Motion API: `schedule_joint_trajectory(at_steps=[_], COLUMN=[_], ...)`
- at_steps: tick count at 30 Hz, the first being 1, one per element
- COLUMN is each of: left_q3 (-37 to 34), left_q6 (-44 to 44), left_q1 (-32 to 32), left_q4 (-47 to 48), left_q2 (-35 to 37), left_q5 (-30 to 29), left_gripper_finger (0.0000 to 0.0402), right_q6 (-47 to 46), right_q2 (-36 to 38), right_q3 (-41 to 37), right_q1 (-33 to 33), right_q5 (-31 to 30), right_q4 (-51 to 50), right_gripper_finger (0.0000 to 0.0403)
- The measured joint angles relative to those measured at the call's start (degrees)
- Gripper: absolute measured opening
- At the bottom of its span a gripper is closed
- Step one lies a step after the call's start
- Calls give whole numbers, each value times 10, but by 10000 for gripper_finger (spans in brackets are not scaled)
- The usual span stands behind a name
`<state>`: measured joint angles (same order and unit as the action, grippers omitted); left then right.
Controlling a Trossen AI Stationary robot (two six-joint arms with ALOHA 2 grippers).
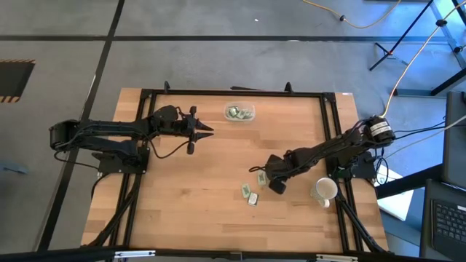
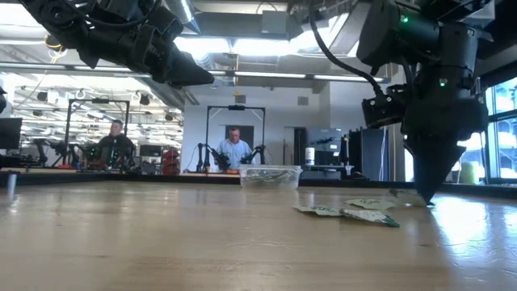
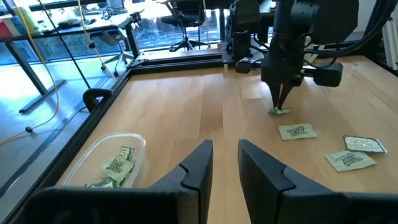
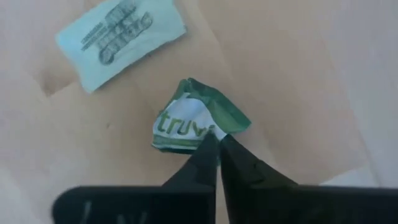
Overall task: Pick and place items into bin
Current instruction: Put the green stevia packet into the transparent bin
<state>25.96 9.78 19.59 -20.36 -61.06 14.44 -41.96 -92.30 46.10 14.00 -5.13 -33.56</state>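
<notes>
- Packets and bin share our desk (image 1: 189,204) — the clear bin (image 1: 239,113) sits at the far edge with several packets inside.
- Our left gripper (image 3: 222,163) hovers near the bin, fingers parted and empty.
- Our right gripper (image 4: 217,144) pinches a crumpled green packet (image 4: 193,118) on the desk — three loose packets (image 1: 250,195) lie beside it.
</notes>
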Motion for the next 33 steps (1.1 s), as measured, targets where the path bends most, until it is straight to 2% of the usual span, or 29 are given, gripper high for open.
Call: schedule_joint_trajectory(at_steps=[4, 9, 15, 21, 27, 33], left_q3=[0, 0, 0, 0, 0, 0], left_q6=[0, 0, 0, 0, 9, 10], left_q1=[0, 0, 0, 0, 0, 0], left_q4=[0, 0, 0, 0, 0, 0], left_q2=[0, 0, 0, 0, 0, 0], left_q5=[0, 0, 0, 0, 0, 0], left_gripper_finger=[70, 70, 70, 70, 70, 70], right_q6=[20, 95, 250, 384, 455, 472], right_q2=[17, 27, 28, 28, 23, -26], right_q3=[30, 87, 183, 266, 279, 279], right_q1=[-5, -42, -128, -231, -319, -384], right_q5=[3, -27, -59, -61, -57, -8], right_q4=[-26, -48, -33, 13, 92, 121], right_gripper_finger=[5, 12, 13, 14, 14, 13])
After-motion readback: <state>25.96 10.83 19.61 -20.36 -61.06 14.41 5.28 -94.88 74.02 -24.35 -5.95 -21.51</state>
